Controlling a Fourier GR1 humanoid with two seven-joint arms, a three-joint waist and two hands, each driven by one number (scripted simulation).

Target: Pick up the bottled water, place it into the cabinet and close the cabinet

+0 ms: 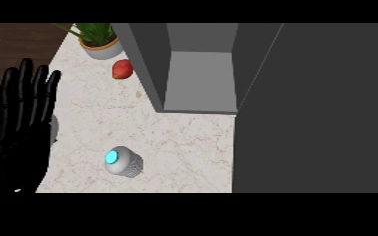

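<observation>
On the marble counter [184, 135], towards its near edge, the bottled water [122, 161] stands upright, seen almost from straight above: turquoise cap, pale ribbed body below it. It is apart from everything else, with bare counter all round it, so a hand could likely close on it from either side. Left hand [28, 105] shows at the view's left edge, fingers straight and pointing up, holding nothing; it is resting, well to the left of the bottle and not touching it. Right hand does not show in this view, so nothing can be said of its fingers. Cabinet [199, 75] stands at the counter's far side, right of centre, its interior open towards the viewer: grey floor and side walls visible, nothing seen inside. A large dark panel [306, 110] fills the right of the view; I take it for the cabinet's open door, though hinge and handle cannot be made out. Judgement: task not yet begun, bottle ungrasped, cabinet open and ready to receive. Other items: red apple [122, 69] just beside the cabinet's left wall, and a potted plant [100, 41] in a grey pot behind it, at the far left corner. Both lie left of the opening, off the straight path from bottle to cabinet, so probably no obstruction; the cabinet's left wall edge is the thing to clear when carrying in.
</observation>
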